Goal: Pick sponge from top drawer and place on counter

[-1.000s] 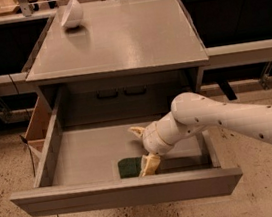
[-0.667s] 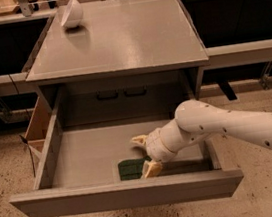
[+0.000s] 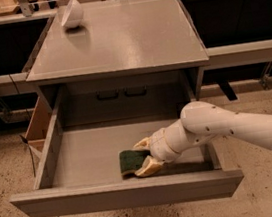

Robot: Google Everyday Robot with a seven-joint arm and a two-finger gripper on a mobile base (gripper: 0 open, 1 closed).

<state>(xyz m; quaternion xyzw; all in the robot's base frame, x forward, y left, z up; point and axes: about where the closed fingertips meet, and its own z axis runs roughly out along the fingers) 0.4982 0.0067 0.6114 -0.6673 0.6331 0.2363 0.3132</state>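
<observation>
Tool (image 3: 141, 158) lower and further right than second ago. Fingers now closing astride sponge (image 3: 128, 161) at drawer (image 3: 123, 196) front. Lifting likely next; worktop (image 3: 126, 41) placement pending.

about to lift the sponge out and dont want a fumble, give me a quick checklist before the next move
1. Drawer pulled out: ok.
2. Gripper at the sponge: ok, it is at the sponge's right end, near the drawer's front wall.
3. Firm hold on the sponge: cannot tell.
4. Way straight up: probably ok, the sponge lies forward of the counter edge.
5. Landing spot on the counter: ok, the bowl sits at the back left corner, away from the middle.
</observation>
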